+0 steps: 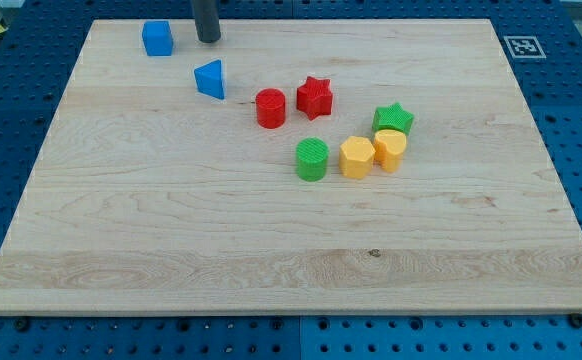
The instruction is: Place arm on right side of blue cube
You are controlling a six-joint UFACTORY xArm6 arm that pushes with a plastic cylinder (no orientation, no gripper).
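The blue cube point(157, 38) sits near the top left of the wooden board point(171, 230). My tip point(209, 39) rests on the board just to the view's right of the blue cube, with a small gap between them. The dark rod rises out of the view's top. A blue wedge-shaped block point(211, 79) lies below my tip, a little toward the view's bottom.
A red cylinder point(270, 108) and red star point(315, 96) lie near the middle. A green cylinder point(312, 159), yellow hexagonal block point(357, 157), yellow heart-shaped block and green star point(393, 119) cluster to their right. A blue pegboard surrounds the board.
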